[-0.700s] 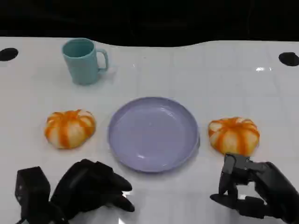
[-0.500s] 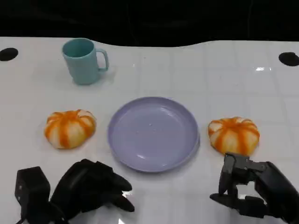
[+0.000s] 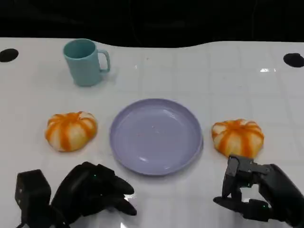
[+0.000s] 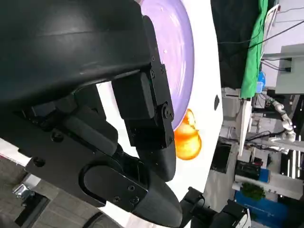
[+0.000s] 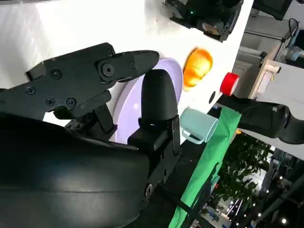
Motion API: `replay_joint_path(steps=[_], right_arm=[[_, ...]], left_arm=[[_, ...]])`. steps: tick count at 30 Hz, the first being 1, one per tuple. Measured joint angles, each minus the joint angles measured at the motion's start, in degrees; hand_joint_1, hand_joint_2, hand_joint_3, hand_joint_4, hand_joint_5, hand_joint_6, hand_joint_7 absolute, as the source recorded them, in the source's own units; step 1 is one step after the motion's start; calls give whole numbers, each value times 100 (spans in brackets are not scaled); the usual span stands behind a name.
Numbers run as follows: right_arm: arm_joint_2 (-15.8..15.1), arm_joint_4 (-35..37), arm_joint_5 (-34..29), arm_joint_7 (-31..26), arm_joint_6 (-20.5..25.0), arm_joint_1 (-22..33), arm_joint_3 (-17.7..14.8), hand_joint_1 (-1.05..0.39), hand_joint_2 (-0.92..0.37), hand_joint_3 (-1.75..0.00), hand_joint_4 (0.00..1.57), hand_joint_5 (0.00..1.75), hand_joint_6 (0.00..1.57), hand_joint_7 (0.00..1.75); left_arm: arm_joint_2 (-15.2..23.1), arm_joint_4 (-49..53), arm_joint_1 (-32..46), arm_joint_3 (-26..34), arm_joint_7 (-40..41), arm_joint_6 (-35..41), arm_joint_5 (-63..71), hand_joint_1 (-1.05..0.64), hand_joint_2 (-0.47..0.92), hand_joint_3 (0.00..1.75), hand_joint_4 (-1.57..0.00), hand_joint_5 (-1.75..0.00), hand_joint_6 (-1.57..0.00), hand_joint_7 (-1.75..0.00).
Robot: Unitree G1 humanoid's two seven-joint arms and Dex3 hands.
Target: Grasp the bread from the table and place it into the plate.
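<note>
Head view. The purple plate [image 3: 156, 136] sits at the middle of the white tabletop [image 3: 213, 80] with nothing on it. Two orange-striped bread rolls lie on the tabletop, one on each side of the plate: the left roll [image 3: 71, 130] a little apart from the rim, the right roll [image 3: 237, 137] just beside it. A teal mug [image 3: 86, 62] stands farther back on the left. My right robot hand [image 3: 254, 194] hovers just short of the right roll, fingers closed and holding nothing. My left robot hand [image 3: 92, 192] lies low near the front edge, short of the left roll; its fingers look loosely curled on nothing, though I cannot tell for certain how far they are closed.

Left wrist view. The dark shell and fingers [image 4: 142, 118] of the left robot hand fill the near field with nothing between them. Past them I see the plate [image 4: 183, 57] and one roll [image 4: 187, 140] beyond it.

Right wrist view. The fingers [image 5: 159, 97] of the right robot hand are closed, nothing held. Beyond them are the plate [image 5: 130, 102], the far roll [image 5: 197, 66] and the mug [image 5: 197, 126].

Assessment. The task is at the approach step; no bread is grasped. The right roll appears the likely target. The next move calls for the right robot hand to advance over that roll, open, lower, and close round it before lifting towards the plate.
</note>
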Motion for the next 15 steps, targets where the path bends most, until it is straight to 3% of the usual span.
replay_joint_path(steps=[6,10,12,15], right_arm=[[0,-46,6,3,19,1,3,-48,-92,-25,74,175,57,170],[-3,-212,30,65,139,-2,5,-49,-92,-22,63,175,52,150],[-10,-277,53,96,205,-3,5,-48,-92,-19,57,168,51,127],[-19,-402,132,128,247,-10,-5,-47,-92,-18,56,165,51,118]], left_arm=[[0,-4,0,0,0,1,0,-105,77,0,-157,-20,-155,0],[0,-4,0,0,0,0,-1,-105,77,0,-157,-20,-156,0],[0,-3,0,0,0,0,-1,-105,77,0,-157,-20,-156,0],[0,-3,0,0,0,0,-1,-105,77,0,-157,-20,-156,0]])
